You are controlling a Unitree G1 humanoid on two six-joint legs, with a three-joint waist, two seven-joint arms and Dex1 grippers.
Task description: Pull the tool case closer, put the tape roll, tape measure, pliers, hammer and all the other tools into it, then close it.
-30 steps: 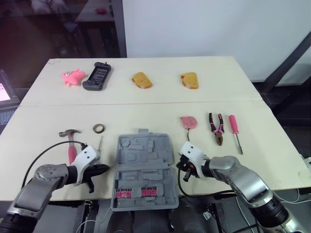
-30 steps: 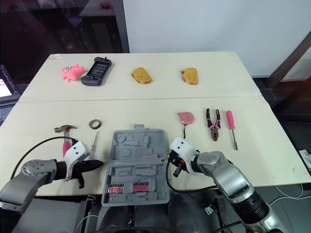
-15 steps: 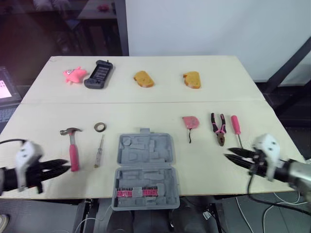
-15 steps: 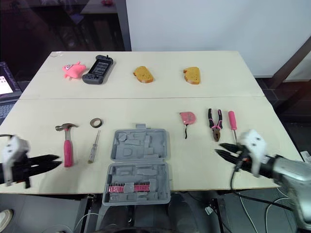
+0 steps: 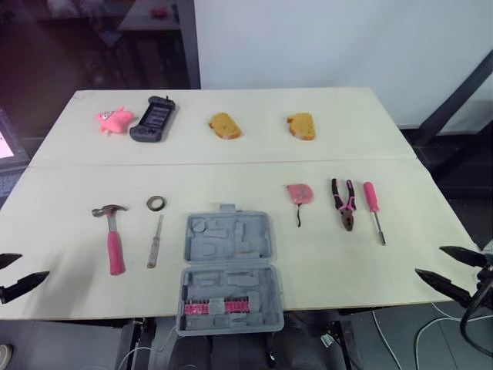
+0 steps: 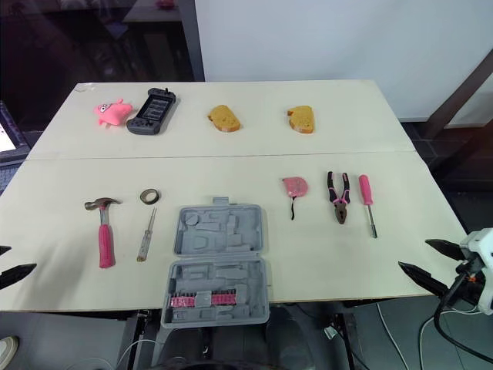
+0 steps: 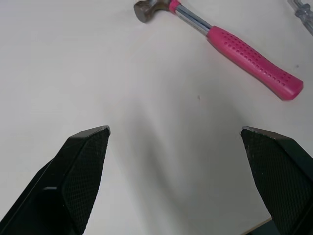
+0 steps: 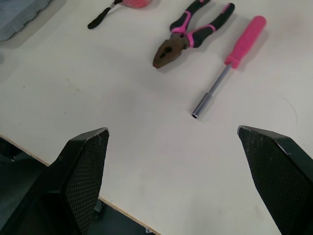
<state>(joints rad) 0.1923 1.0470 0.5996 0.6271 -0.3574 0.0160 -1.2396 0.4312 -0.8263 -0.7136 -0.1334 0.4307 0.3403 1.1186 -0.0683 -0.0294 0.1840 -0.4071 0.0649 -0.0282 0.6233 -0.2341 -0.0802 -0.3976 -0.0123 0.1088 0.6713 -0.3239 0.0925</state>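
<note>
Lying open at the front edge of the table (image 5: 254, 166), the grey case (image 5: 229, 270) is sitting between the two grippers, well apart from each. The left gripper (image 5: 35, 264) is hovering over the table's left front corner with its fingers spread wide, holding nothing. The right gripper (image 5: 429, 260) is hanging at the right front corner, equally wide and empty. The hammer (image 5: 113, 235), tape roll (image 5: 156, 203) and thin screwdriver (image 5: 155, 242) are lying left of the case. The tape measure (image 5: 299, 193), pliers (image 5: 344, 203) and pink screwdriver (image 5: 373, 208) are lying to its right rear.

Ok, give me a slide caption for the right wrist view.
Right gripper, jaws wide open, poised over the table, facing the pliers and pink-handled screwdriver.
</note>
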